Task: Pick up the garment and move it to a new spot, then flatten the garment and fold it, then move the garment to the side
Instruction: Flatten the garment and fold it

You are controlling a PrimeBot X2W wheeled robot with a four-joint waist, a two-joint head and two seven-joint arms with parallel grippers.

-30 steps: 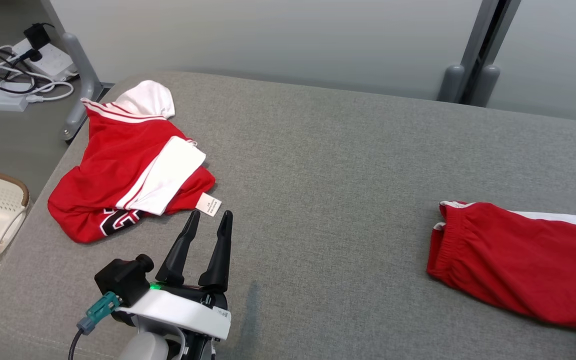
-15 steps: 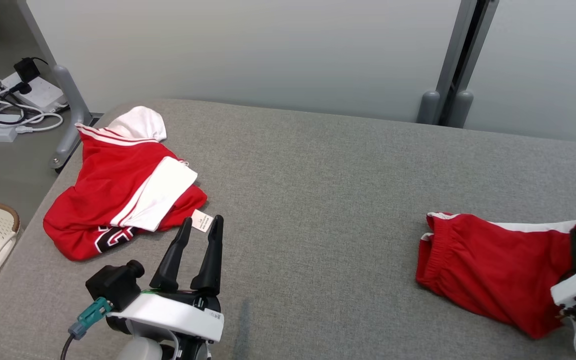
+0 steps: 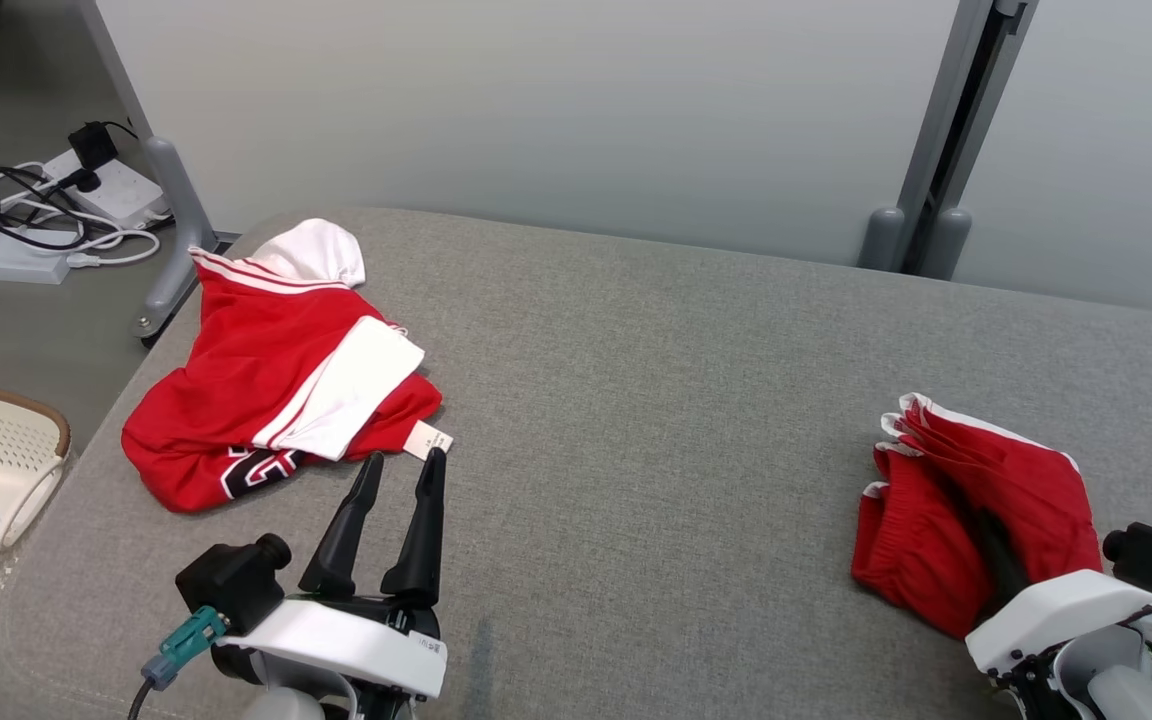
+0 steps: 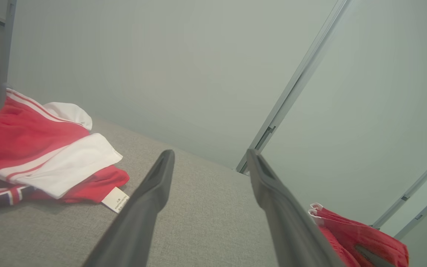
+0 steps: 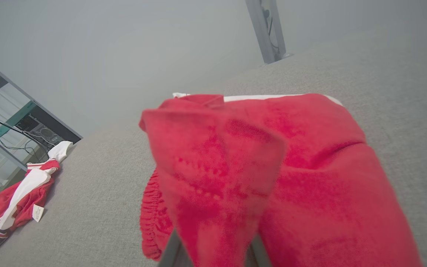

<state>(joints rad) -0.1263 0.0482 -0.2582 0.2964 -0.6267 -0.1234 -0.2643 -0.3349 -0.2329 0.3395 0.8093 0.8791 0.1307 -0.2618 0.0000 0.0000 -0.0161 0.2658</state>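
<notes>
Red shorts [image 3: 936, 540] with white trim lie bunched at the right of the grey cushioned surface [image 3: 656, 400], one end doubled over the elastic waistband. My right gripper [image 3: 998, 552] is shut on that doubled-over cloth. In the right wrist view the shorts [image 5: 310, 167] drape over both fingers and hide their tips. My left gripper [image 3: 401, 465] stands open with nothing in it, its tips just short of the label of a crumpled red and white jersey [image 3: 256, 370]. The left wrist view has the open gripper [image 4: 209, 154], the jersey [image 4: 32, 137] and the shorts [image 4: 350, 233].
A cream perforated basket [image 3: 46, 425] sits on the floor past the surface's left edge. A power strip with cables [image 3: 116, 185] and a grey frame leg [image 3: 171, 230] are at the back left. A grey post [image 3: 946, 150] stands against the wall behind.
My right gripper came into view with the far end of the shorts and brought it over the waistband, so the shorts now lie doubled. The camera shifted; the left gripper stayed put.
</notes>
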